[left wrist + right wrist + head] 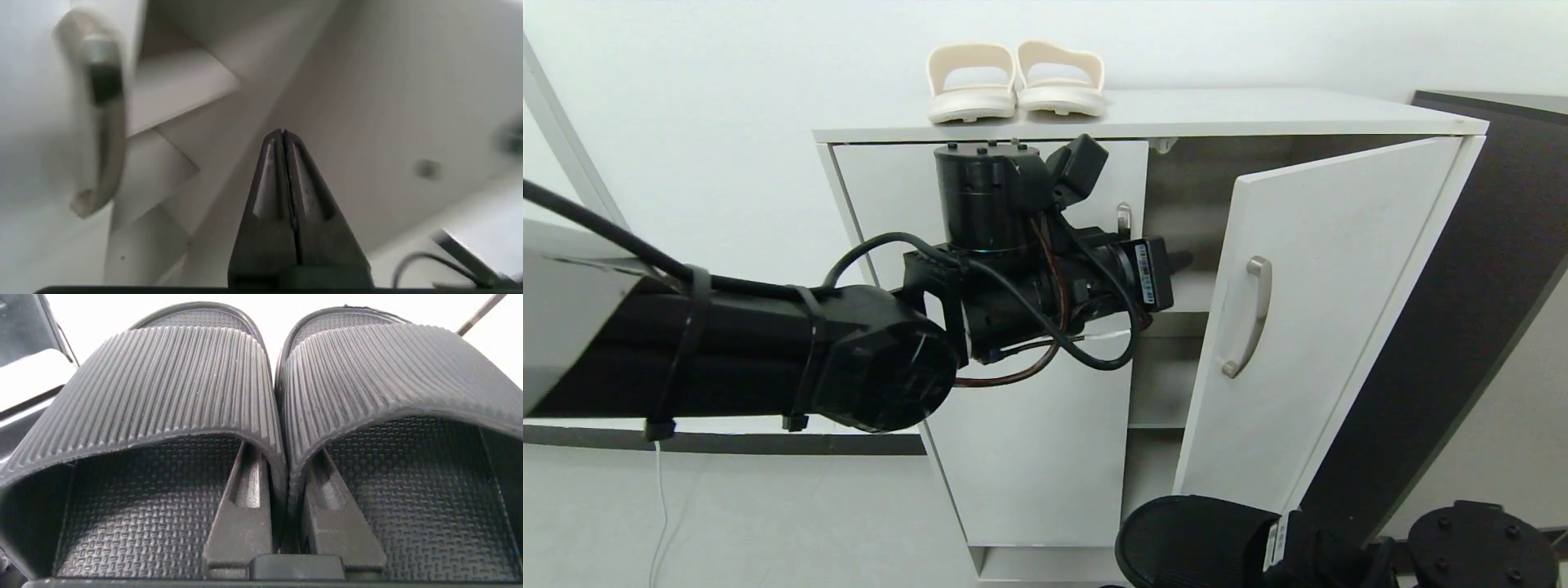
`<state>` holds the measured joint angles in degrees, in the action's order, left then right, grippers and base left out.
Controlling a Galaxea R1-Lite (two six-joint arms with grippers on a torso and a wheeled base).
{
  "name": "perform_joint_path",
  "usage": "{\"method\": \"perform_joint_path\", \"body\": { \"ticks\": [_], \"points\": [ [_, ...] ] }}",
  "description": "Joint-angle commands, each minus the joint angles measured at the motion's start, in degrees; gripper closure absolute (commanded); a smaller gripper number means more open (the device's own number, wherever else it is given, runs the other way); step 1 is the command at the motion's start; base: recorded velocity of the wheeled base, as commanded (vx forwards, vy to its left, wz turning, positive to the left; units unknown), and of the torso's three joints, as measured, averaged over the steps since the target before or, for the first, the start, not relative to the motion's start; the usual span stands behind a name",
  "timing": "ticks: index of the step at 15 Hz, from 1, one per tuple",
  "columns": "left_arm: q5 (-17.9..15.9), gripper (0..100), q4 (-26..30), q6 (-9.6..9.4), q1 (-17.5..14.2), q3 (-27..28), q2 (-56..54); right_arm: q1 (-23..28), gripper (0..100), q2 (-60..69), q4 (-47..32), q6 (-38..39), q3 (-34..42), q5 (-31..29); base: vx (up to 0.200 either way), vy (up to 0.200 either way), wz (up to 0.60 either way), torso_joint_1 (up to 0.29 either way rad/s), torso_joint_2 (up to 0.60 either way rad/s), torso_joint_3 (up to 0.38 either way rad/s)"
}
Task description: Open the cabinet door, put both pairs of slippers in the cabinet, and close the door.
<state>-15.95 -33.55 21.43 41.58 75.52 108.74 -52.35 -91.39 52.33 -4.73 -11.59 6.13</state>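
Door (1323, 327) open; your right pincer (283, 478) clamps the black pair (163, 400), left pincer (283, 143) together; white pair (1017, 82) atop cabinet (1258, 110); none stowed.

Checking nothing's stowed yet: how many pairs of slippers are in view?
2. The white pair sits on top of the cabinet; the black pair is held by the right gripper, a finger inside each slipper. The cabinet's inside is partly hidden.

Matte black left arm (768, 359).
Small screws (992, 145) are set atop its cylindrical joint (987, 196); black and brown cables (1045, 359) are looped below, and a white label (1145, 273) is fixed alongside.
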Motion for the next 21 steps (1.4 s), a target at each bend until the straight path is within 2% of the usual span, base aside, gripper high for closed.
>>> {"method": "perform_joint_path", "body": {
  "ticks": [1, 4, 6, 8, 9, 13, 15, 16, 19, 21],
  "points": [
    [0.3, 100, -0.47, 0.89, -0.01, 0.86, 2.27, -0.04, 100, -0.36, -0.04, -0.02, -0.01, 0.02, -0.2, 0.0, 0.0, 0.002, 0.01, 0.002],
    [2.23, 100, -3.81, 1.16, 0.25, 0.33, 3.5, -0.04, 100, -0.72, -0.04, -0.02, -0.01, 0.02, -0.2, 0.0, 0.0, 0.002, 0.0, 0.001],
    [2.15, 100, -5.12, 1.07, 2.36, -0.55, 3.5, -0.04, 100, -0.8, -0.04, -0.02, -0.01, 0.11, -0.2, 0.0, 0.0, 0.002, 0.0, 0.002],
    [2.06, 100, -10.75, 0.98, 8.34, -2.04, 3.14, -0.12, 100, -0.8, -0.04, -0.02, 0.17, 0.11, -0.2, 0.0, 0.0, -0.002, 0.0, 0.002],
    [2.06, 100, -12.33, 0.98, 9.22, -2.48, 3.06, -0.04, 100, -0.8, -0.04, -0.02, 0.26, 0.11, 0.0, 0.0, 0.0, 0.0, 0.0, 0.0],
    [2.32, 100, -12.86, 0.98, 7.37, -3.01, 2.71, -0.04, 100, -0.8, 0.14, -0.02, 0.17, 0.11, 0.0, 0.0, 0.0, 0.0, 0.0, 0.0],
    [2.5, 100, -13.21, 0.72, 4.82, -5.21, -0.11, 0.75, 100, -2.56, 0.49, 0.51, -1.5, -0.77, 0.0, 0.0, 0.0, 0.0, 0.0, 0.0],
    [3.11, 100, -13.21, 0.28, 3.33, -7.23, -3.1, 2.86, 100, -3.97, 0.58, 1.04, -3.96, -3.85, 0.0, 0.0, 0.0, 0.0, 0.0, 0.0],
    [4.43, 100, -12.33, -5.79, -2.12, -17.69, -16.63, 5.5, 100, -9.42, 0.66, 7.54, -13.1, -19.75, 0.0, 0.0, 0.0, 0.0, 0.0, 0.0],
    [9.62, 100, -9.34, -9.74, -3.26, -24.98, -26.91, 5.94, 100, -12.76, 0.58, 11.5, -18.82, -27.31, 0.0, 0.0, 0.0, 0.0, 0.0, 0.0]
  ]
}}
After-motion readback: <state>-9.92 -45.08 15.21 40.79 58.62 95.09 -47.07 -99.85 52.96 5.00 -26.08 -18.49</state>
